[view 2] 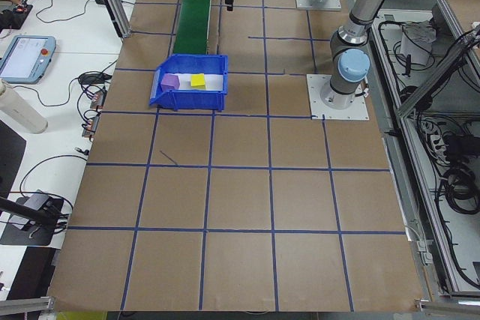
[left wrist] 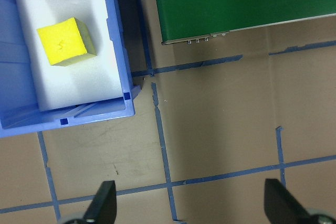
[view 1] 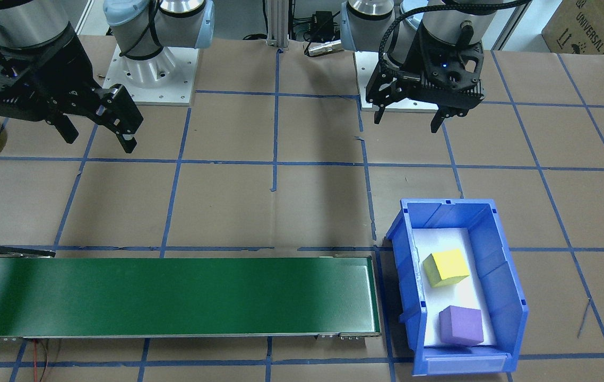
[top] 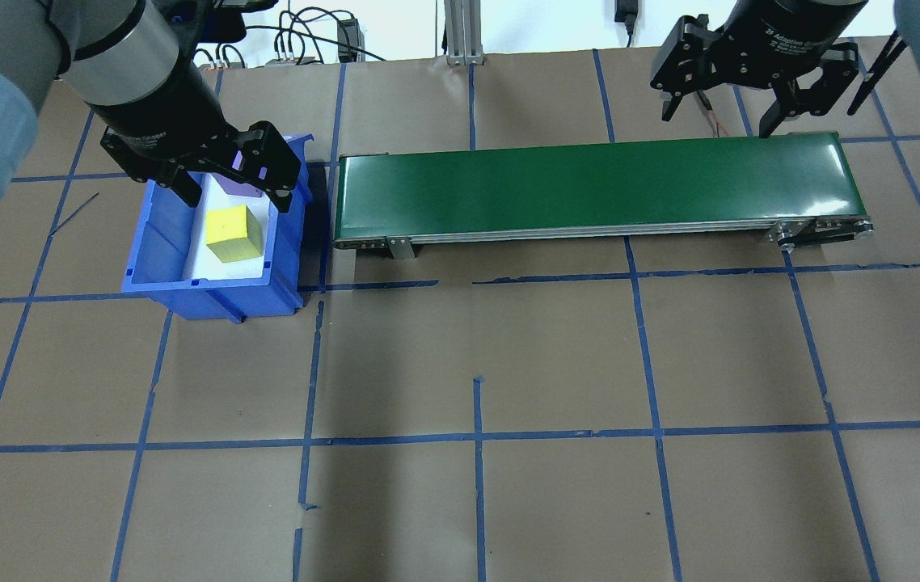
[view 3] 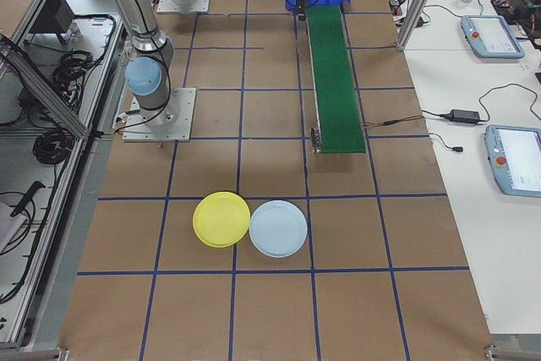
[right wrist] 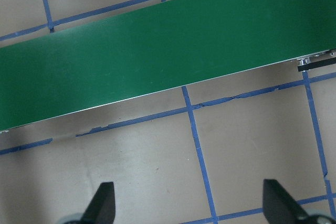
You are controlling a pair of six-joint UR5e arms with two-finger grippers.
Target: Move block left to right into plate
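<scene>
Not yet begun: both blocks, yellow block (view 1: 446, 267) and purple block (view 1: 460, 324), resting in blue bin (view 1: 506, 286); conveyor belt (view 1: 174, 296) and yellow plate (view 3: 221, 219) bare; left gripper (view 1: 411, 114) and right gripper (view 1: 97, 132) fingers spread, grasping nothing.

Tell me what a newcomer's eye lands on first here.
Probably the blue bin on the robot's left, holding a yellow block and a purple block, with the open left hand hanging above it. Next, the long green conveyor belt running from beside the bin toward the robot's right, nothing on it. Past its far end, a yellow plate and a pale blue plate lie side by side on the table.
</scene>
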